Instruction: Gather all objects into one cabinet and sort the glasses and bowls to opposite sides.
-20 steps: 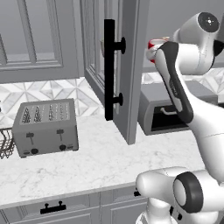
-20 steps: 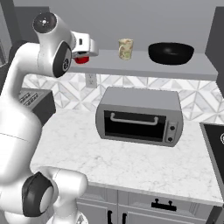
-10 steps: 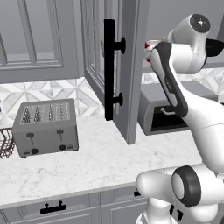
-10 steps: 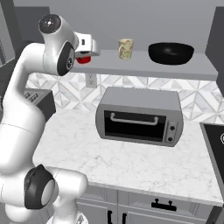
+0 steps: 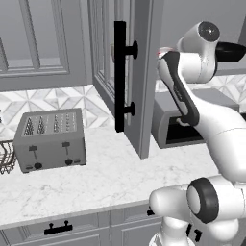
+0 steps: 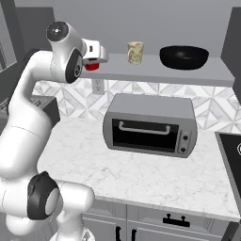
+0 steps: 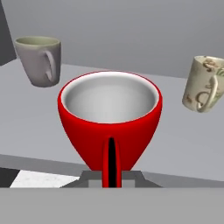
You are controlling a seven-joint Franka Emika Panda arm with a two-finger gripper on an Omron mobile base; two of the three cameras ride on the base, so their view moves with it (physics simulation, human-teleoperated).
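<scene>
My gripper [image 6: 93,60] is shut on the red mug [image 6: 92,66], held at the left end of the open cabinet's grey shelf [image 6: 164,73]. In the hand view the red mug [image 7: 109,118] shows its white inside, its handle clamped by my gripper [image 7: 111,175]. A pale yellowish tumbler [image 6: 135,52] stands on the shelf to the mug's right, and a wide black bowl [image 6: 184,56] sits further right. The pale cup [image 7: 203,83] and a grey mug [image 7: 39,59] flank the red one. The cabinet door [image 5: 146,72] stands open with its black bar handle [image 5: 120,77].
A silver toaster oven [image 6: 150,124] stands on the marble counter [image 6: 141,174] under the shelf. A toaster [image 5: 50,139] and a wire rack [image 5: 6,156] are on the counter's left. The open door's edge is close to my forearm [image 5: 180,91].
The arm's upper joints have turned and the red mug has shifted slightly right, toward the shelf. The grip stays shut; tumbler and bowl have not moved.
</scene>
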